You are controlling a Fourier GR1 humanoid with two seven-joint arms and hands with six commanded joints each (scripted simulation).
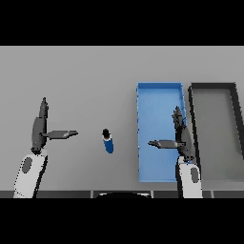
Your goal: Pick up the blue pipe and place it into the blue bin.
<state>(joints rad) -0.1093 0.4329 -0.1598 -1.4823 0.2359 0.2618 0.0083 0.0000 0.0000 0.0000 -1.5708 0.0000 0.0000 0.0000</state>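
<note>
One head view only — looking steeply down on the grey table (86,76).

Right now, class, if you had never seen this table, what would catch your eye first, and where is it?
The bright blue bin right of centre stands out first, with the right hand open above it. Next to it, at the far right, lies a dark bin. The small blue pipe lies on the grey table near the middle, the open left hand off to its left.

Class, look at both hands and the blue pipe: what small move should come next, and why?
Probably the right hand should shift left toward the blue pipe. It hovers open over the blue bin, the pipe lies untouched on the table left of the bin, though the left hand looks slightly nearer.
</note>
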